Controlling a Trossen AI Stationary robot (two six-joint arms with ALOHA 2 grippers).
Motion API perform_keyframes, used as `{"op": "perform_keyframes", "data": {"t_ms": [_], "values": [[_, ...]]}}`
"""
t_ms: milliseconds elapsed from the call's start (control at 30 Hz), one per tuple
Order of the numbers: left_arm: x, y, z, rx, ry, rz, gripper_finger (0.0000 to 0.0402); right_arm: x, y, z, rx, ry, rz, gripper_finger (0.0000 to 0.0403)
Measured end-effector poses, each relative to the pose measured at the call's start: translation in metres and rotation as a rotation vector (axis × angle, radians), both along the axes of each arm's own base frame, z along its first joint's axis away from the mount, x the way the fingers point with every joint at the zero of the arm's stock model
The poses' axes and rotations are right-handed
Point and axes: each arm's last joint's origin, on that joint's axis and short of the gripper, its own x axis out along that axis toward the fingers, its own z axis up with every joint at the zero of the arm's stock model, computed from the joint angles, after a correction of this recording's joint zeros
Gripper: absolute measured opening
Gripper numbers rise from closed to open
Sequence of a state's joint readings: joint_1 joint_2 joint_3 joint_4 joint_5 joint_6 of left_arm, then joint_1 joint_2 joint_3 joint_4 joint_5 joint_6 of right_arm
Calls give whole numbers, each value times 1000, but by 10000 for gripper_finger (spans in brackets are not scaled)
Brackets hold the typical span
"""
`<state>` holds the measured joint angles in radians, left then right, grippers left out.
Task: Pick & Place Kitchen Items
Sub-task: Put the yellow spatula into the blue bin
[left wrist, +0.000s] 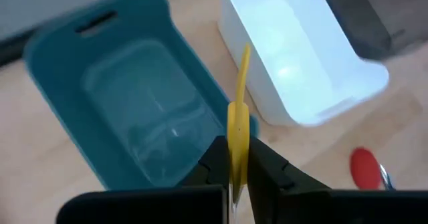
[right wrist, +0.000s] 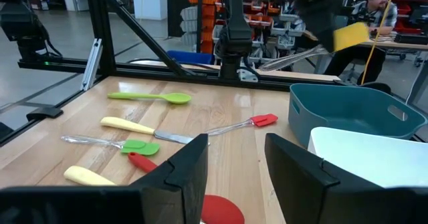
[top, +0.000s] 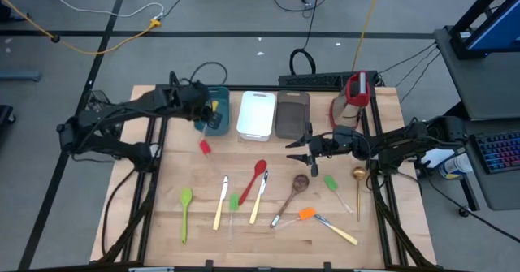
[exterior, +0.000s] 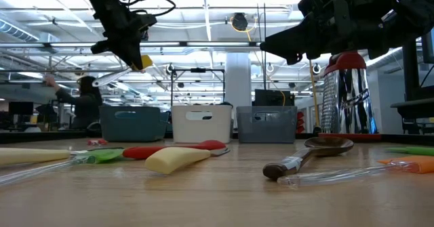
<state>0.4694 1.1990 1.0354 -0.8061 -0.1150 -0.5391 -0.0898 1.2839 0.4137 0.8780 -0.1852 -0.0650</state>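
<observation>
Yellow spatula (left wrist: 238, 124) above teal tray (left wrist: 67, 97)

teal tray (top: 218, 119) open-topped, white tray (top: 256, 114) just beside, bare wood below

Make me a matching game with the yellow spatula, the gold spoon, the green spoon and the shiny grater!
Things:
1. yellow flat-bladed spatula
2. gold metal spoon
3. green plastic spoon
4. shiny metal grater with red top

Places:
A. standing at the table's far right corner
B. lying by the table's left side
C. held above the teal plastic tray
D. lying by the table's right side

Pairs: 1-C, 2-D, 3-B, 4-A
</observation>
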Motion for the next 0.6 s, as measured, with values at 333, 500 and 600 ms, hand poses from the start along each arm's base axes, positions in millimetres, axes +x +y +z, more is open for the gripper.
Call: {"op": "perform_keyframes", "data": {"t_ms": [333, 500, 600], "values": [[4, 52, -29, -77, 54, -30, 17, 0, 0, 0, -1, -2, 0, 141], [5, 74, -51, -100, 127, -12, 17, 0, 0, 0, -1, -3, 0, 141], [6, 84, -60, -104, 147, -2, 17, 0, 0, 0, -1, -2, 0, 141]]}}
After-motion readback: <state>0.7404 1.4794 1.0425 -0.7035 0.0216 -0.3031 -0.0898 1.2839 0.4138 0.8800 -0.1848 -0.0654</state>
